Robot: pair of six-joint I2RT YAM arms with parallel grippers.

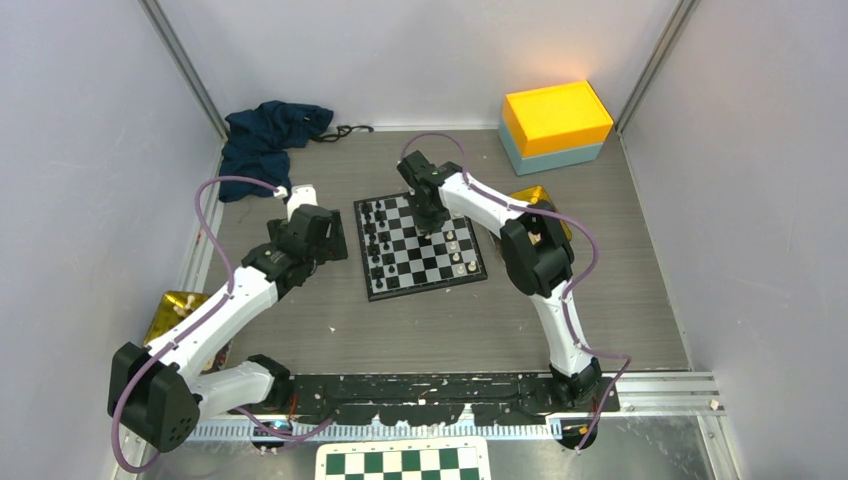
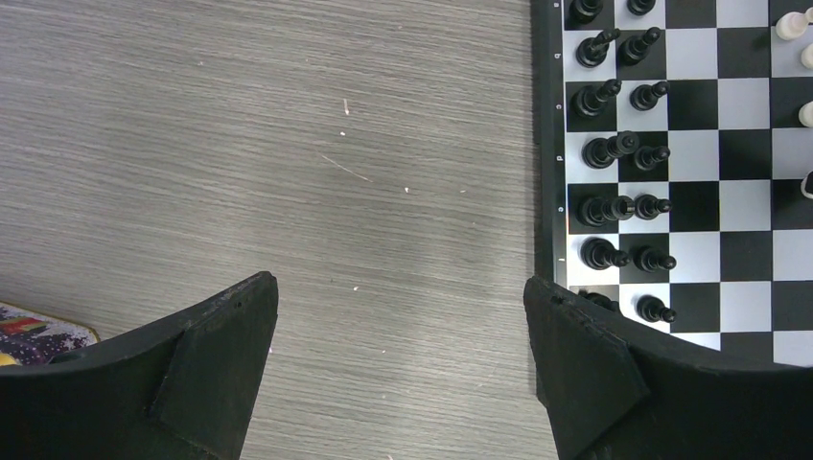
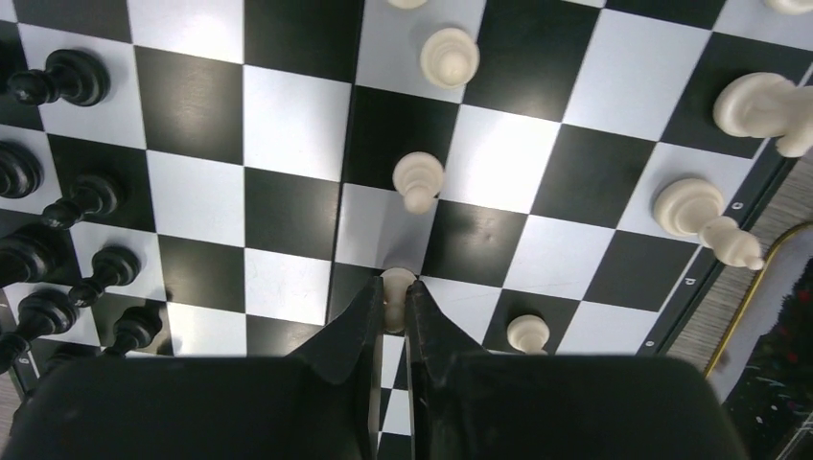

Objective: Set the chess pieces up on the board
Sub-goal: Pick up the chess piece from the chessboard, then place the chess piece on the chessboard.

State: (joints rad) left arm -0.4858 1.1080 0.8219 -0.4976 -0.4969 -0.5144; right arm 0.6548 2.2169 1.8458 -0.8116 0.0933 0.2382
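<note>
The board (image 1: 412,258) sits in the middle of the table (image 1: 300,330). The black pieces (image 2: 614,149) stand in two rows on its 9 o'clock side, and that side looks full. The white pieces (image 1: 455,250) at 3 o'clock have gaps, and some stand out toward the middle, so the white side is likely the work left.

The right end effector (image 3: 395,302) pinches a white piece (image 3: 396,285) over the board. The left end effector (image 2: 401,286) is spread wide over the table at the board's 9 o'clock.

Tiny letters (image 2: 559,158) run along the board's rim, too small to read. No brand shows.

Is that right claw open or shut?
Shut: the right gripper pinches a white chess piece between its fingertips, over the board.
</note>
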